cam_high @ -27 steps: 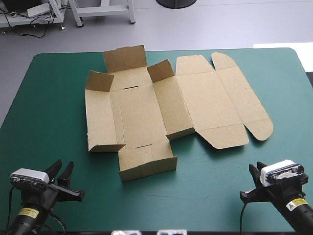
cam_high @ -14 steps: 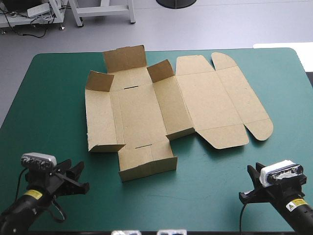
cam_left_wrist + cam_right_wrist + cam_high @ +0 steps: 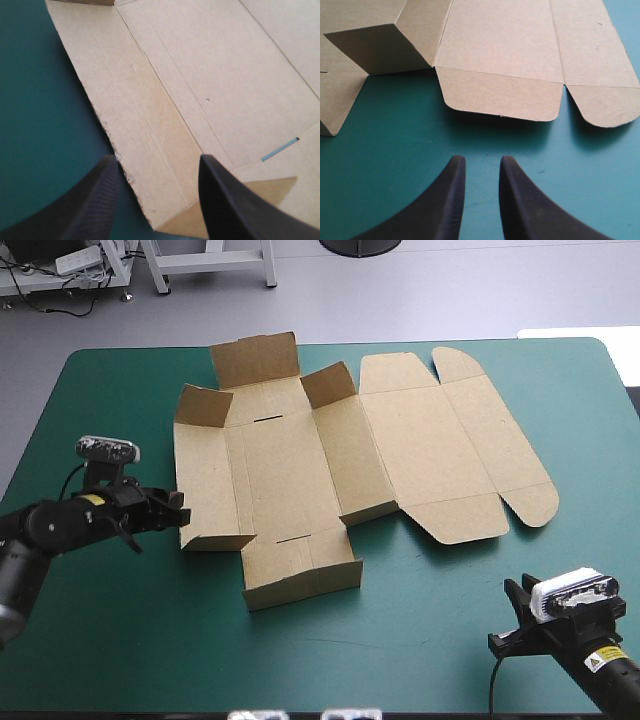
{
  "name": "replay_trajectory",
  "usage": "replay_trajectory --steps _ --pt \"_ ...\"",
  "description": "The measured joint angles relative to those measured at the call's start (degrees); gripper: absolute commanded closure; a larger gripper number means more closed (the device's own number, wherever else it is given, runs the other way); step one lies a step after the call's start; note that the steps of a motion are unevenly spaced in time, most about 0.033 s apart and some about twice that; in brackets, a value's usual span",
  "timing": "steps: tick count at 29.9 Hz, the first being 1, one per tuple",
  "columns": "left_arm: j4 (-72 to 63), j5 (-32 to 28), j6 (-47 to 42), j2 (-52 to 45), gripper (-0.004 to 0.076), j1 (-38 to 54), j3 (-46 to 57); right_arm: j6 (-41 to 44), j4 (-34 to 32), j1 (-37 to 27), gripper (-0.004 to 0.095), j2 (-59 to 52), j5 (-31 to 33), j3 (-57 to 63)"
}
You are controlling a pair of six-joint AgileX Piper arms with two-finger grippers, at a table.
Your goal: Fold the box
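Note:
The brown box [image 3: 290, 470] lies opened out in the middle of the teal-green table, with short flaps raised at its far side [image 3: 255, 358] and a low wall up at its near end [image 3: 305, 582]. Its lid [image 3: 440, 440] lies flat to the right. My left gripper [image 3: 178, 512] is at the box's left panel near the front corner. In the left wrist view it [image 3: 159, 159] stands open, one finger over the cover and one over the board [image 3: 210, 75]. My right gripper [image 3: 508, 615] rests near the front right, open by a narrow gap [image 3: 481, 161], short of the lid's rounded flap [image 3: 500, 97].
Bare teal-green cover [image 3: 420, 610] lies between the box and the table's front edge, and more to the left of the box [image 3: 110, 400]. A pale flat strip [image 3: 565, 333] shows just past the table's far right corner.
My left arm has swung forward from the front left corner to the box's left panel. The right arm has hardly moved. The box lies as before.

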Motion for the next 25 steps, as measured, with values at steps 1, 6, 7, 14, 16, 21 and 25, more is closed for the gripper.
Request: replay_trajectory --steps 1,6,7,14,16,21,25 --pt "0.0 0.9 0.3 2.1 0.0361 0.3 -1.8 0.0 0.0 0.0 0.0675 0.0 0.1 0.0" --pt "-1.8 6.3 3.1 13.0 0.0362 3.8 -8.5 0.0 0.1 0.0 0.0675 0.0 0.2 0.0" --pt "-2.3 7.1 3.7 14.2 0.0361 4.4 -9.2 0.0 0.1 0.0 0.0675 0.0 0.1 0.0" --pt "-4.4 11.3 5.8 21.5 0.0361 9.0 -13.1 -0.4 0.2 0.0 0.0675 0.0 0.2 0.0" --pt "-6.8 13.2 7.1 24.5 0.0361 10.2 -14.4 -0.4 0.3 0.0 0.0675 0.0 0.2 0.0" --pt "-12.2 17.9 10.2 31.9 0.0361 11.9 -17.5 -0.8 0.3 0.0 0.0675 0.0 0.3 0.0" --pt "-13.1 18.1 10.6 34.4 0.0362 12.0 -19.6 -1.0 0.5 0.2 0.0675 0.0 0.3 0.0"
